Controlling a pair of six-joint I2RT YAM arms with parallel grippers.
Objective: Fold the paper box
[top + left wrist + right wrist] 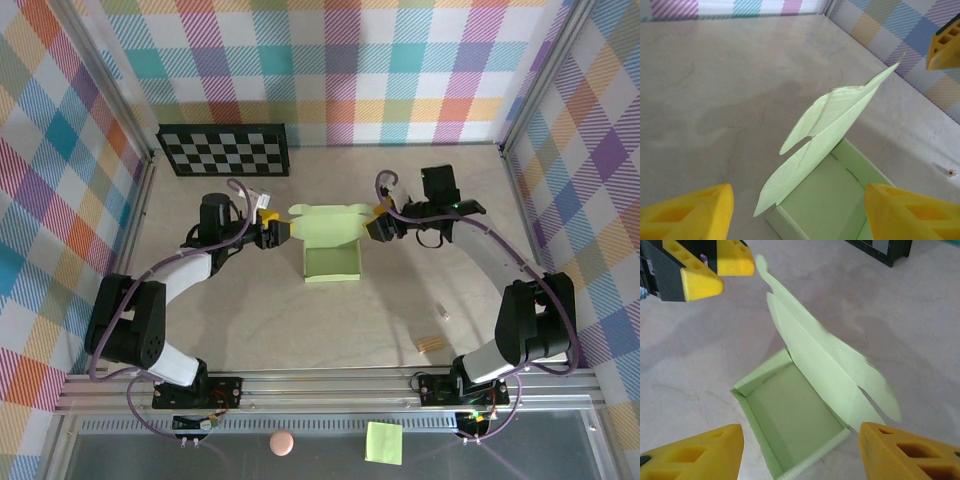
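Pastel plaid walls close in a pale marbled desk (250, 320), and at its middle, between the two arms, sits the paper box (332, 265). It is thin lime-green card, part made up: the base is a shallow tray with low walls standing round it, and from the far side the lid panel (325, 222) rises at a slant, neither upright nor shut. The lid carries rounded ear flaps at each end, parted from the main panel by short slits. Its free edge looks limp and a little bowed, so I would expect it to flex rather than swing as one stiff sheet. The left fingers (273, 230) stand just beside the lid's left end and the right fingers (377, 222) just beside its right end. Both pairs are spread apart with nothing clasped between them, the box lying ahead of the yellow tips in each wrist view. Whether any tip brushes the card I cannot tell. By my reading the tray is done and closing the lid is the step in hand. The next move calls for pressing the panel down over the tray from both ends together, steering the ears inside the side walls without crushing them. Further out, a checkerboard (225, 150) sits by the back wall, a small tan piece (430, 344) lies near the right arm's base, and a bright-green sticky note (384, 442) rests beyond the front rail.
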